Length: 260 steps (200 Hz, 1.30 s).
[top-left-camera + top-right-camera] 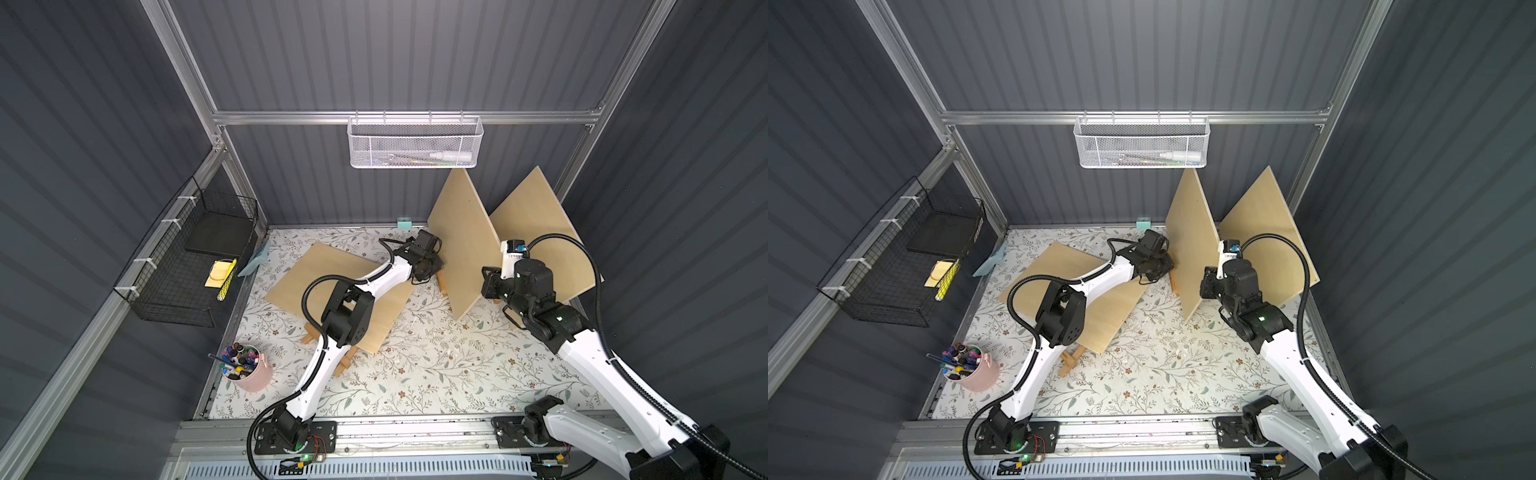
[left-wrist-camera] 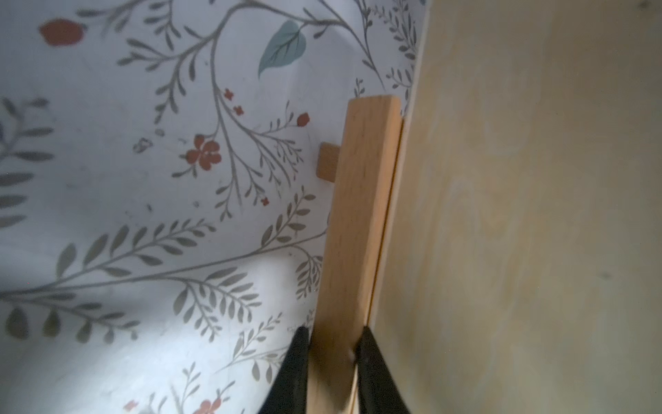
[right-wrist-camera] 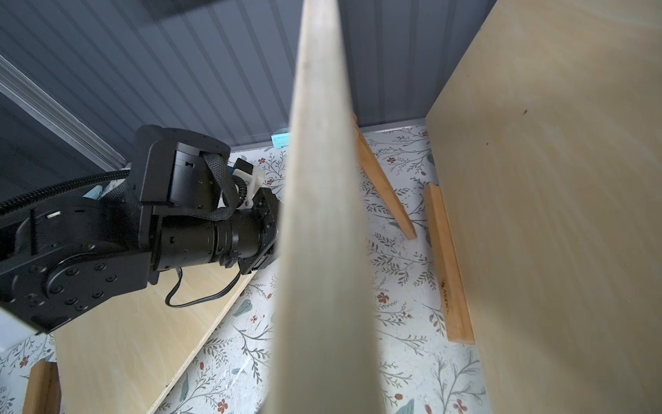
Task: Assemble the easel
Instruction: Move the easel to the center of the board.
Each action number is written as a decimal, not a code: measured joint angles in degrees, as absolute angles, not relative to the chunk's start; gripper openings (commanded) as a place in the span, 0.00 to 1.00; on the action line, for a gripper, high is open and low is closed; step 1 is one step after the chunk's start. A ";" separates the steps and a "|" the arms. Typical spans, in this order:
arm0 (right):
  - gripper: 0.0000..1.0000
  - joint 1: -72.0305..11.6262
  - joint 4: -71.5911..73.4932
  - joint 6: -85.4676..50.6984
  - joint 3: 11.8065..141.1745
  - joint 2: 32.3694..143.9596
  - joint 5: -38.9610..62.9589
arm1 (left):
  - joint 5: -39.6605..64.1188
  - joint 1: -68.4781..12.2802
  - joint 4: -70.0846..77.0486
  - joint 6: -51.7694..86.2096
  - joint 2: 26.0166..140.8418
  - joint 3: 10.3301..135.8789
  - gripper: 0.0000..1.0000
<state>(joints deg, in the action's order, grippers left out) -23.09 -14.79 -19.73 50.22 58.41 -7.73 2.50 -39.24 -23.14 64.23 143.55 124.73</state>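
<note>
A white tabletop printed with grey sprigs and small red flowers fills the floor of a cell walled in dark grey ribbed panels and framed in aluminium rail. A white mesh basket hangs from the rail at 12 o'clock, and a black wire basket is fixed to the wall at 9 o'clock. A pink cup of markers stands at 8 o'clock. One pale plywood board lies flat at 10 o'clock, a second stands on edge at 1 o'clock, and a third leans at 2 o'clock. The left gripper is clamped on a light wooden easel slat just beside the upright board. The right gripper is closed on that board's near edge.
</note>
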 measured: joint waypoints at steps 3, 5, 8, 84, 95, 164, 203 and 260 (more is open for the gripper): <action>0.00 -23.09 -14.76 -19.77 50.22 58.48 -7.77 | 2.39 -39.22 -23.14 64.25 143.74 125.01 0.00; 0.00 -23.09 -14.72 -19.79 50.24 58.54 -7.81 | 2.31 -39.22 -23.14 64.25 143.83 125.16 0.00; 0.00 -23.09 -14.68 -19.86 50.28 58.61 -7.86 | 2.28 -39.22 -23.14 64.27 143.94 125.34 0.00; 0.00 -21.98 -12.16 -19.14 52.40 63.33 -5.98 | -1.48 -38.76 -19.44 65.06 143.72 123.50 0.42; 0.01 -21.52 -11.55 -19.11 52.73 64.18 -5.41 | -2.22 -38.37 -19.33 66.48 143.72 123.11 0.50; 0.22 -18.87 -12.40 -19.16 54.26 66.87 -1.21 | -3.81 -37.65 -18.17 67.77 140.94 118.21 0.68; 0.41 -18.17 -18.68 -18.90 55.20 67.83 -1.32 | -5.19 -37.54 -19.86 66.67 137.03 117.45 0.80; 0.66 -18.15 -23.22 -17.45 57.12 68.10 -1.67 | -7.68 -37.39 -20.51 63.86 129.08 116.25 0.88</action>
<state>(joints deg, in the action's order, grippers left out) -18.15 -23.22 -17.45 57.12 68.10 -1.67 -7.68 -37.39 -20.51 63.86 129.08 116.25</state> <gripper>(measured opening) 0.631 0.855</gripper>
